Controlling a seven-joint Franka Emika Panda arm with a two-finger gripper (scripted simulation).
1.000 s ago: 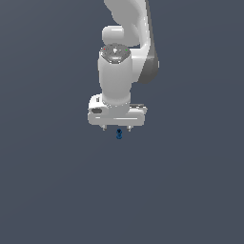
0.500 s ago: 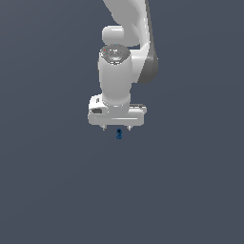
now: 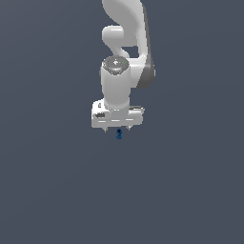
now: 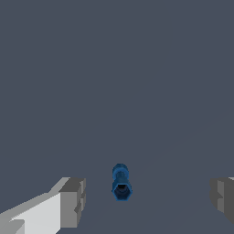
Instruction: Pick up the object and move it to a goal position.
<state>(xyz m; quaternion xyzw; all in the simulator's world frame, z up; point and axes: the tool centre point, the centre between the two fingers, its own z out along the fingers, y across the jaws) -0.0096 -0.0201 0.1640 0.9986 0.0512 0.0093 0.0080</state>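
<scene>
plain dark grey-blue surface point(image 3: 52, 190), flat, uniform

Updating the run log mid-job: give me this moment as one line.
hand: open, fingers either side of object, not touching | object: dark-blue peg between fingers, ungrasped | phase: pre-grasp | goal: not visible

We see the object point(image 3: 119, 135) directly beneath the gripper point(image 3: 118, 130), which hangs at the arm's point(image 3: 125, 57) lower end. In the wrist view the object point(image 4: 121, 182) lies between the two fingers point(image 4: 73, 202), apart from both.
</scene>
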